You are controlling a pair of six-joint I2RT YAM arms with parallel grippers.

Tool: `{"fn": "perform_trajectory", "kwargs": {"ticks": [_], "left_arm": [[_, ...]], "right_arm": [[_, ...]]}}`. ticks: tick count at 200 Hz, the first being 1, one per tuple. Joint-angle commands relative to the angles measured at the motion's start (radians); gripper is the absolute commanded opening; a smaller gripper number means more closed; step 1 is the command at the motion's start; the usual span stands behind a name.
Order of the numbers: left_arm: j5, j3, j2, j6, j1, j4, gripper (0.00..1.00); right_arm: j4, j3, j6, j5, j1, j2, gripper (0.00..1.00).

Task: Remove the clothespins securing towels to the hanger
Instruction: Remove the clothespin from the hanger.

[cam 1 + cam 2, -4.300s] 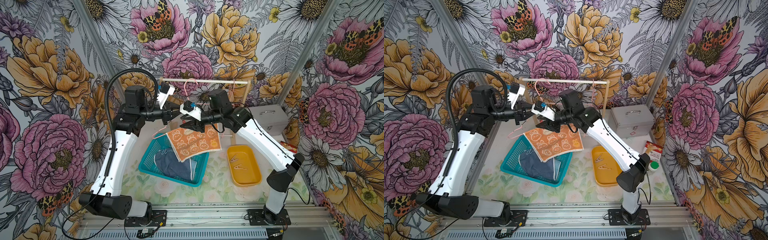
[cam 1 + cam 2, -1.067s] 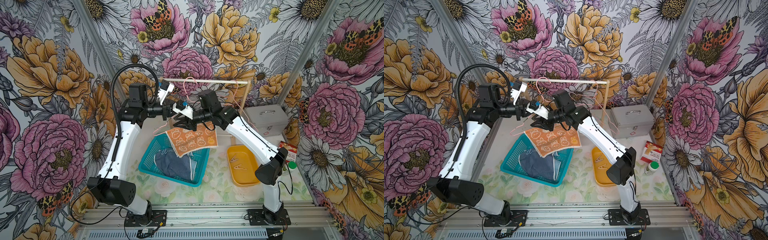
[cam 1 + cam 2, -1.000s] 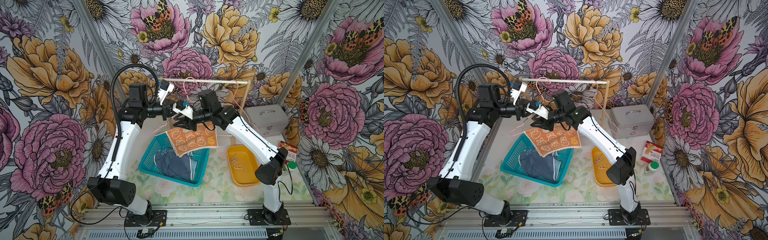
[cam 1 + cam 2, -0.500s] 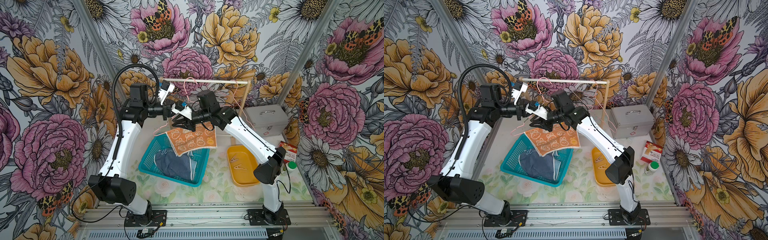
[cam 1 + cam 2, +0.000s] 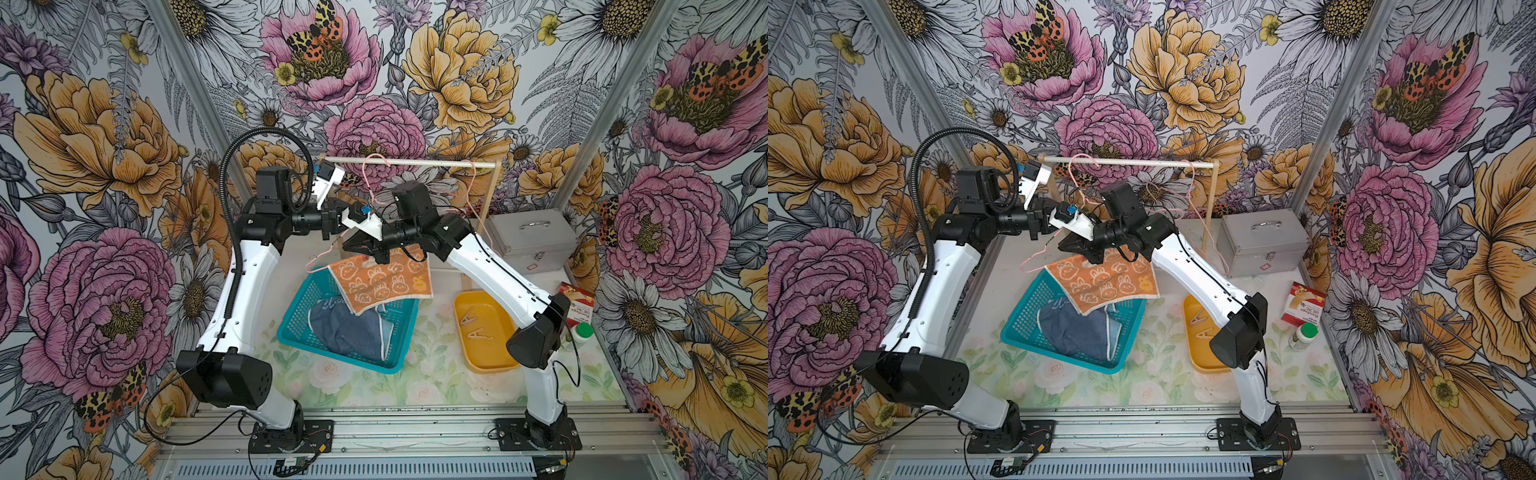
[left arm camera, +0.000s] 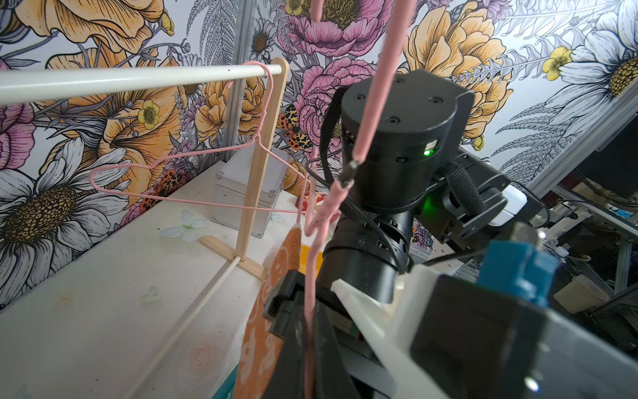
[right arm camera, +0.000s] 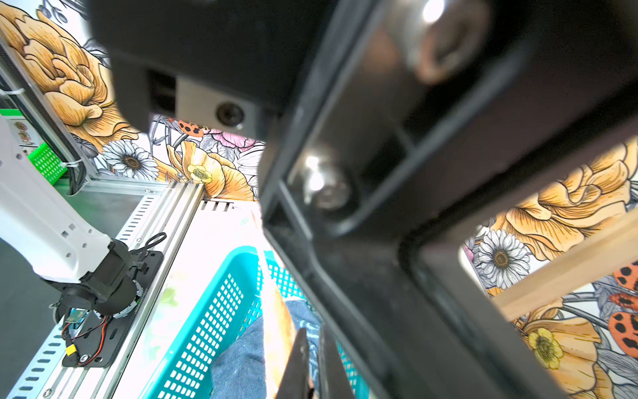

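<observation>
Robot lab test cell, not a home. Left arm (image 5: pixel 245 291) and right arm (image 5: pixel 494 270) bolted to an aluminium rail (image 5: pixel 415 432) up front. Extrusion posts (image 5: pixel 600 124) in the back corners. Floral wall panels (image 5: pixel 104 145) as backdrop (floral mat (image 5: pixel 415 386) on the table too). Props look staged: mini wooden rack (image 5: pixel 436 163), pink hanger (image 6: pixel 376 86), teal basket (image 5: pixel 299 316), yellow tray (image 5: pixel 494 361), metal case (image 5: pixel 536 245). Green crate (image 7: pixel 46 162) sits past the frame in the right wrist view.

Bunny-print orange towel (image 5: pixel 382 284), teal basket (image 5: pixel 332 359) — yellow tray (image 5: pixel 490 362)
</observation>
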Motion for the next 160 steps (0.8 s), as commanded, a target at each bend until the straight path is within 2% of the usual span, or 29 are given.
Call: {"fn": "perform_trajectory", "kwargs": {"ticks": [1, 60, 131, 160], "left_arm": [[0.023, -0.004, 0.029, 0.005, 0.014, 0.024, 0.00], [-0.068, -0.025, 0.070, 0.005, 0.019, 0.025, 0.00], [-0.098, -0.026, 0.064, 0.004, 0.018, 0.025, 0.00], [-0.108, -0.012, 0.048, 0.001, 0.022, 0.026, 0.00]], "right_arm": [[-0.024, -0.027, 0.017, 0.049, -0.003, -0.034, 0.00], [-0.025, -0.051, 0.026, 0.089, -0.004, -0.092, 0.00], [-0.024, -0.050, 0.036, 0.106, -0.004, -0.124, 0.00], [-0.022, -0.167, 0.055, 0.179, -0.011, -0.209, 0.00]]}}
